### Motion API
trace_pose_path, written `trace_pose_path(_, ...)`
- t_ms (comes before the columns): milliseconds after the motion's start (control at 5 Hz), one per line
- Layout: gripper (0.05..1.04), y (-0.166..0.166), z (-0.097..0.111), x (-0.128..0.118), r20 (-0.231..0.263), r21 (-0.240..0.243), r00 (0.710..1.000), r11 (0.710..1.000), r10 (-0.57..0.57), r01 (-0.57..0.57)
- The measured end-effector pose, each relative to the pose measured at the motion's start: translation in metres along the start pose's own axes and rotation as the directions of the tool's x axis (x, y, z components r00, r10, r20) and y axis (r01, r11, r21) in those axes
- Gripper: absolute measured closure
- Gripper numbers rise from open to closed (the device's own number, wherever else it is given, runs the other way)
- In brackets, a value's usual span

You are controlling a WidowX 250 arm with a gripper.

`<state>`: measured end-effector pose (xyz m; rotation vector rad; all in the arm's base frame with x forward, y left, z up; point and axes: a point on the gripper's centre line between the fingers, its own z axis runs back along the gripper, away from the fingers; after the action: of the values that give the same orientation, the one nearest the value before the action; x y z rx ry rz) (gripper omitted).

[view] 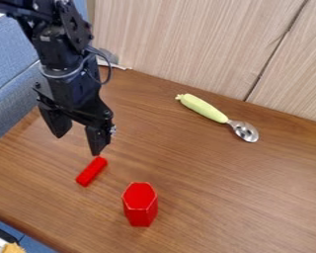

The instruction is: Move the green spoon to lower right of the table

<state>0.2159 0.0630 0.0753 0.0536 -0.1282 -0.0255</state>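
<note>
A brown desk point(207, 173) carries everything. Above its left part hangs the gripper point(77, 144), open and empty. The green-handled spoon point(213, 114) lies toward the upper right, bowl pointing right. A red hexagonal block point(140, 204) stands lower down, near a smaller red stick point(92, 171).

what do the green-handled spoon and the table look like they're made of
The spoon: a shiny, probably metal bowl, given its bright highlights; the smooth, pale green handle is possibly plastic. The table: brown wood or wood-look laminate, satiny, judging by its streaked grain and soft sheen.
</note>
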Motion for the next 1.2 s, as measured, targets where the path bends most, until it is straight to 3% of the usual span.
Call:
trace_pose_path(200, 0.082, 0.0, -0.004, -0.002, -0.019, -0.005, 1.0, 1.0, -0.011, 0.01)
trace_pose_path(400, 0.082, -0.001, -0.005, 0.012, -0.018, 0.004, 0.986, 0.986, -0.169, 0.169)
trace_pose_path(600, 0.082, 0.005, -0.011, 0.03, -0.002, -0.057, 0.926, 0.925, -0.378, 0.377)
trace_pose_path(800, 0.082, 0.012, -0.016, 0.05, 0.044, -0.094, 0.81, 0.805, -0.585, 0.586)
trace_pose_path(1000, 0.082, 0.018, -0.02, 0.068, 0.07, -0.085, 0.638, 0.633, -0.767, 0.77)
trace_pose_path(1200, 0.082, 0.012, -0.026, 0.086, 0.089, -0.067, 0.433, 0.428, -0.897, 0.901)
